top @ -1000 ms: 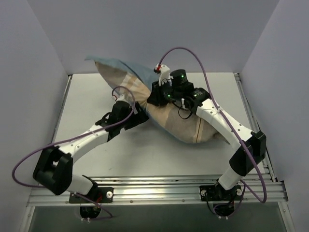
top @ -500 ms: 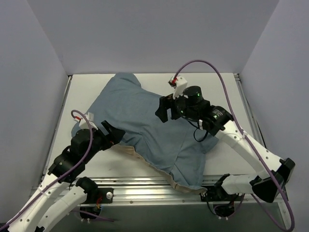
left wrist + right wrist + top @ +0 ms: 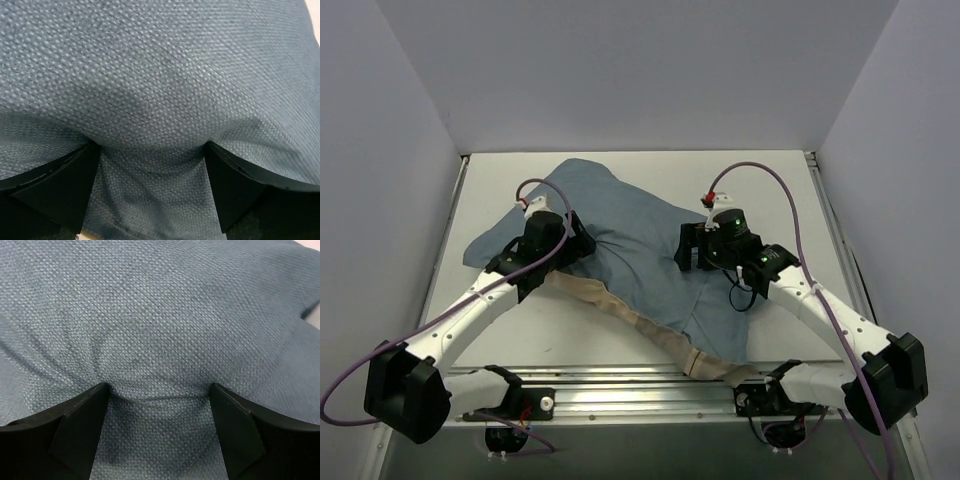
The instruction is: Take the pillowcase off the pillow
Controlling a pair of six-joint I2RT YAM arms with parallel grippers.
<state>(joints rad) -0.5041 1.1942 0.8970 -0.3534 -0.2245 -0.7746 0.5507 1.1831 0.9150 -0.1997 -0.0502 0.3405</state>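
Observation:
The blue pillowcase (image 3: 620, 240) lies spread over the middle of the table, and its beige lining edge (image 3: 620, 310) runs down towards the near rail. No white pillow shows; it is hidden. My left gripper (image 3: 580, 245) stands open on the cover's left part, its black fingers (image 3: 60, 185) pressed into bulging blue weave (image 3: 160, 75), with the gripper (image 3: 151, 146) straddling a fold. My right gripper (image 3: 691, 250) stands open on the cover's right part. In the right wrist view the gripper (image 3: 160, 387) has its fingertips (image 3: 85, 425) dimpling the fabric (image 3: 160, 305), nothing pinched between them.
White tabletop (image 3: 780, 190) shows at the back right and along the left (image 3: 470, 200). A metal rail (image 3: 620, 385) with the arm bases runs along the near edge. Grey walls close in the left, back and right sides. Purple cables loop above both wrists.
The right gripper has opened. The cover, bunched with its beige side showing a second ago, now lies spread blue side up. Both grippers have come down onto it.

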